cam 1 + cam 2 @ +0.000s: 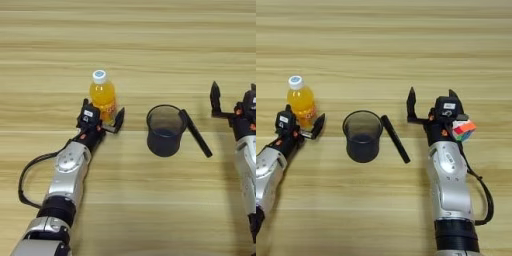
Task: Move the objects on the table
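While both claws gape empty (left (pixel 104 117), right (pixel 432 102)), the pen (pixel 395 132) lies diagonally beside the cup (pixel 362 136).

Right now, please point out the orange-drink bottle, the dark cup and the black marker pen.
orange-drink bottle (pixel 102 97), left eye view, on its orange body.
dark cup (pixel 362 142), right eye view, on its front wall.
black marker pen (pixel 396 133), right eye view, on the middle of its barrel.

Left gripper (pixel 302 124) fingers spread around the base of the orange bottle (pixel 301 102), contact unclear. Dark cup (pixel 362 135) upright at centre of the tabletop (pixel 386 45), black marker (pixel 395 139) lying just beside it. Right gripper (pixel 431 102) spread wide, nothing between its fingers; multicoloured cube (pixel 464 129) beside its wrist.
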You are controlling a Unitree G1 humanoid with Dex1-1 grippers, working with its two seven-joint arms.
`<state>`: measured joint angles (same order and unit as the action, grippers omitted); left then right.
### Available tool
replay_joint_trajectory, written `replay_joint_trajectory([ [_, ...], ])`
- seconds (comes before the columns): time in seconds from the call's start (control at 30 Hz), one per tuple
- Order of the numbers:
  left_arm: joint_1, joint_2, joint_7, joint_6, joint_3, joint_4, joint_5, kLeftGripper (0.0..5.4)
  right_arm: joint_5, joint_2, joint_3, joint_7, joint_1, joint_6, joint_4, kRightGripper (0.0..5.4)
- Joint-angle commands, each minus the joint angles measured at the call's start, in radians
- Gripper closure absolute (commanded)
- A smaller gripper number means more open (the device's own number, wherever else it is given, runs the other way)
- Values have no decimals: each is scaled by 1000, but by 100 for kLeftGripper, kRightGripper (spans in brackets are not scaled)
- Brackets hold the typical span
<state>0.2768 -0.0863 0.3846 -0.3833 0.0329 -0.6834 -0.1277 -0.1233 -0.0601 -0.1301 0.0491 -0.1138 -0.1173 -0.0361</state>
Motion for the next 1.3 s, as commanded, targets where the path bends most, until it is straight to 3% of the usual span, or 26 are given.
replay_joint_trajectory([
  [0.03,14,12,22,-22,5,-11,-16,121,-2,2,-2,-7,-5,14,15,0],
  [0.3,6,23,68,-30,16,19,-58,197,-1,3,-1,-7,-3,15,13,0],
  [0.87,-75,18,56,12,-5,277,-53,202,19,-1,33,6,22,10,82,0],
  [1.13,-129,6,49,69,-44,439,-29,202,52,-2,114,26,70,37,246,0],
  [1.3,-138,-4,40,90,-55,463,-15,202,102,-6,238,73,95,69,368,0],
])
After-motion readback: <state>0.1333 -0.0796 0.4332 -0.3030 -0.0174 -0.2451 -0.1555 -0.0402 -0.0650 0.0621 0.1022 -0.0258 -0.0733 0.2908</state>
